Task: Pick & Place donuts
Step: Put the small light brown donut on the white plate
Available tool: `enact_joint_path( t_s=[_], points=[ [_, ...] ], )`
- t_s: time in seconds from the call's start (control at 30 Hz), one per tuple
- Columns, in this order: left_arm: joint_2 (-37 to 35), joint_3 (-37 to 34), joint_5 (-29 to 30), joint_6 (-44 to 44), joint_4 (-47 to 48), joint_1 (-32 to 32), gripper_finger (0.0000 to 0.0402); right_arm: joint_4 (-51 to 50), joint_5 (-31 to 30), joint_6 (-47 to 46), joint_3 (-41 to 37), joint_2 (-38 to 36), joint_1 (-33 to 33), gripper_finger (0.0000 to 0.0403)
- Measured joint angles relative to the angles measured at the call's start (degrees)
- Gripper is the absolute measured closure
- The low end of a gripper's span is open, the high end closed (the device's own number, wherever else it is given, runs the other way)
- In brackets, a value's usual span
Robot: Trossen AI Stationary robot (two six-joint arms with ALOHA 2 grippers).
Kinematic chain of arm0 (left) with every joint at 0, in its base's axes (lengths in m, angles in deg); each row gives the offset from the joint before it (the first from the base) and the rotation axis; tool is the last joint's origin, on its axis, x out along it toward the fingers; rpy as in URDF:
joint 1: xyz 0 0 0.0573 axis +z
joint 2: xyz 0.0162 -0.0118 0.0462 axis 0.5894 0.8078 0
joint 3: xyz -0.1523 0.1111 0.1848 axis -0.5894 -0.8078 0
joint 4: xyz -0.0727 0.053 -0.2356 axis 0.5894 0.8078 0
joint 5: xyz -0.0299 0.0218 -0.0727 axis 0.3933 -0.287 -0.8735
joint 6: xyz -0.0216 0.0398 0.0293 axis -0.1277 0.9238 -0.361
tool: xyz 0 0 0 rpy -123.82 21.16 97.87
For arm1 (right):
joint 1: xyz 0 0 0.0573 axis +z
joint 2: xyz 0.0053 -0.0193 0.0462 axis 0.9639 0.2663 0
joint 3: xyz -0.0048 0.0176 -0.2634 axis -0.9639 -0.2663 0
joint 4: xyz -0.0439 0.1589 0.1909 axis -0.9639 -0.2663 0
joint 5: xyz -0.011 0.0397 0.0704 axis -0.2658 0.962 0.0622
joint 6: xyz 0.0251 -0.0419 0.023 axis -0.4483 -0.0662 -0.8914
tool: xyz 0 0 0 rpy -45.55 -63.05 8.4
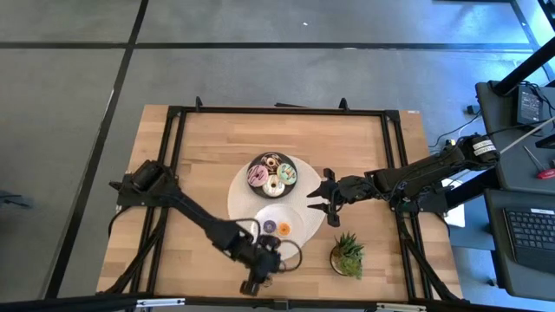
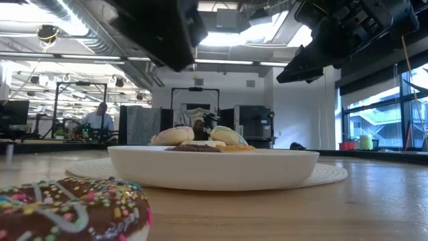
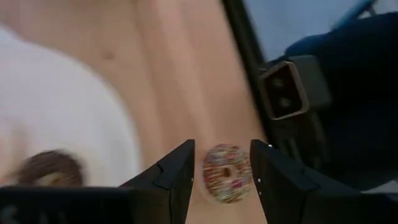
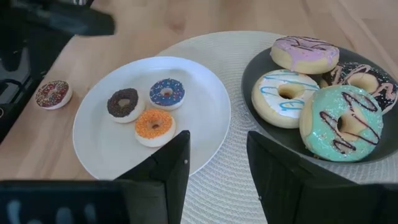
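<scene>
Closest to the low camera: brown sprinkled mini donut [image 2: 70, 209], lying flat on the bare table [image 1: 199, 165] near the front edge, off both plates. Left gripper [image 3: 221, 180] hangs above it, fingers apart, donut visible between the tips, no contact that I can see. In the high view that gripper [image 1: 260, 276] sits at the front edge, just in front of the white plate [image 1: 299, 227].

White plate holds 3 minis: dark brown donut [image 4: 124, 103], purple donut [image 4: 166, 93] with blue-purple sprinkles, orange donut [image 4: 155, 125]. All flat, packed close, orange touching or nearly touching the other 2.

Dark grey plate [image 4: 261, 127] sits just behind the white one, both on a round pale woven mat [image 4: 230, 168]. It carries 4 larger iced donuts: pink donut [image 4: 305, 53], white donut [image 4: 285, 96] with blue stripes, green donut [image 4: 341, 122] with dark drizzle, brown donut [image 4: 364, 78] mostly behind the green one. They lean on each other, green overlapping the white.

Right gripper [image 1: 323, 198] hovers over the right edge of the mat, pointed at the plates, fingers spread, nothing held.

Small potted plant [image 1: 348, 255] stands front right of the white plate, clear of the mat.
</scene>
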Motion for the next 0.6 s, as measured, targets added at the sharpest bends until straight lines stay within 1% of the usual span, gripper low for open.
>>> enact_joint_path(
  t_s=[0.13,0.23,0.4,0.6],
  points=[
    [1.70,0.00,2.85,0.45,-3.54,-2.45,0.0253,-0.01,0.00,-1.53,0.00,0.00,-0.01,0.0242],
    [3.10,0.00,4.64,0.56,-4.20,-3.52,0.0255,-0.02,0.00,-2.54,0.00,0.00,0.00,0.0242],
    [4.04,0.00,8.11,0.60,-3.70,-4.30,0.0255,-0.01,0.00,-2.47,0.00,0.00,0.00,0.0242],
    [4.72,0.02,9.17,0.56,-1.04,-4.86,0.0255,0.00,0.00,-2.34,0.00,0.00,0.00,0.0242]
  ],
)
